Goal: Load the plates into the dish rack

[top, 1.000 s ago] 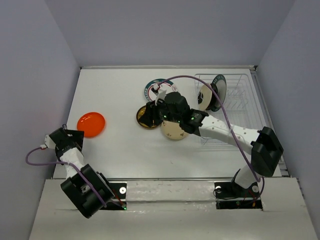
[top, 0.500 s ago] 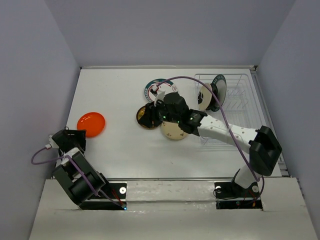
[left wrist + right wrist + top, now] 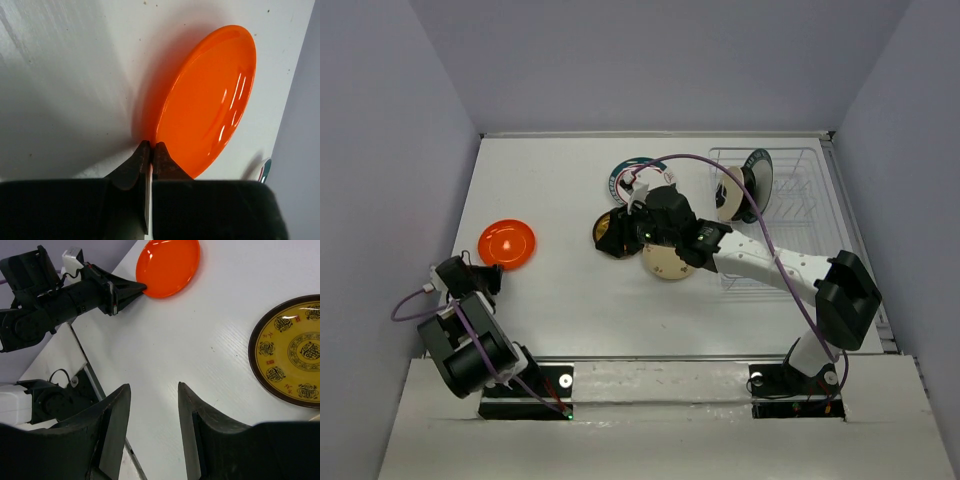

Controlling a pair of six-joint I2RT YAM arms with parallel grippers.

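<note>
Turns on the orange plate (image 3: 507, 243), lying on the table (image 3: 570, 310) well apart from the dish rack (image 3: 800, 215), far out to the rack's left. Finds the left gripper (image 3: 151, 146) at the plate's front edge, with fingers pressed together and tips touching the rim. Cannot tell from the wrist view between a sliver of rim pinched and a rim merely nudged. Aims those closed fingers across the plate and partly toward the rack's end of the table; judging by that line, favours a slide rackward over a lift. No long axis to speak of on a round plate: matters only to know the rim facing the tips, here the front one. Places the right gripper (image 3: 150, 390) much nearer the rack, fingers partly open around nothing, hovering just beside the mustard-brown plate (image 3: 295, 350), itself a little to the rack's left. Counts two plates on edge inside the rack already, a cream plate (image 3: 728, 195) and a dark-rimmed plate (image 3: 757, 175). Judges the left gripper far the nearer to the orange plate, the right gripper far the nearer to the rack. Calls, probably, for a firmer hold on that rim, or a pass toward the rack, before loading.
</note>
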